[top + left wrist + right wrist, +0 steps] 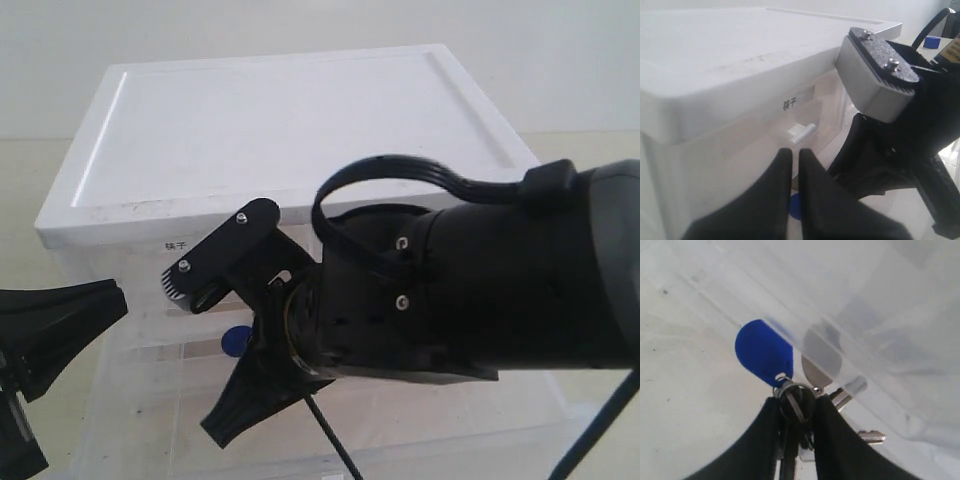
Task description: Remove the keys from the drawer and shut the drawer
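Note:
The keys point(805, 405) lie on the floor of the open clear drawer point(140, 400), with a blue oval fob point(764, 352) and a grey oval tag point(822, 357) fanned out ahead of the ring. My right gripper point(796, 402) reaches down into the drawer and is shut on the key ring, one black finger on each side. In the exterior view the right gripper point(215, 350) covers most of the bunch and only the blue fob point(236, 341) shows. My left gripper point(795, 150) hovers at the drawer's left, shut and empty.
The white cabinet point(280, 120) has a flat rimmed top and a small label point(790, 104) on its front. A white tab point(801, 132) juts out below the label. The right arm's black body and cable point(400, 175) fill the right foreground.

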Controlling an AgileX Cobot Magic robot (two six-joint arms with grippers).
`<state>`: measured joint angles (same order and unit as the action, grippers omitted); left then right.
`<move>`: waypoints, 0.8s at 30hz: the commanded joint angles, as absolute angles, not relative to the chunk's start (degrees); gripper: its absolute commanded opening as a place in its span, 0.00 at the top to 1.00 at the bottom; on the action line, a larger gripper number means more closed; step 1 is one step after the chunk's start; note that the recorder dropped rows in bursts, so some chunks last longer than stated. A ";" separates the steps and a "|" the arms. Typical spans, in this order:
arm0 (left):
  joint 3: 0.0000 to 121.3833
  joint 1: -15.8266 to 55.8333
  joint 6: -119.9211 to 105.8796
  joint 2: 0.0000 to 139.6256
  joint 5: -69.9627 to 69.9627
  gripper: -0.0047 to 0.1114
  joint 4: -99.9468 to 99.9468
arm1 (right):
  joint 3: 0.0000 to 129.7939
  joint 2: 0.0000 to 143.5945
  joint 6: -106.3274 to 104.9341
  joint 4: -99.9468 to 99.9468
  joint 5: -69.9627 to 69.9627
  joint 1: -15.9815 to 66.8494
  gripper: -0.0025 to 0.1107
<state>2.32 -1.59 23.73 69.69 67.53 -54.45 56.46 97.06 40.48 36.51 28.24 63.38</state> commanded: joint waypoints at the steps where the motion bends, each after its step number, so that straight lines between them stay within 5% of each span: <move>1: 1.97 -1.50 24.18 69.52 67.58 0.92 -54.85 | 56.15 97.81 36.57 35.50 28.48 62.90 0.98; 24: 1.97 -1.50 24.59 69.52 67.79 0.92 -55.00 | 56.15 86.65 36.50 39.38 31.09 65.97 0.98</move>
<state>2.32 -1.59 24.07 69.69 67.53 -54.53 56.35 88.43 36.48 38.52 31.07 65.76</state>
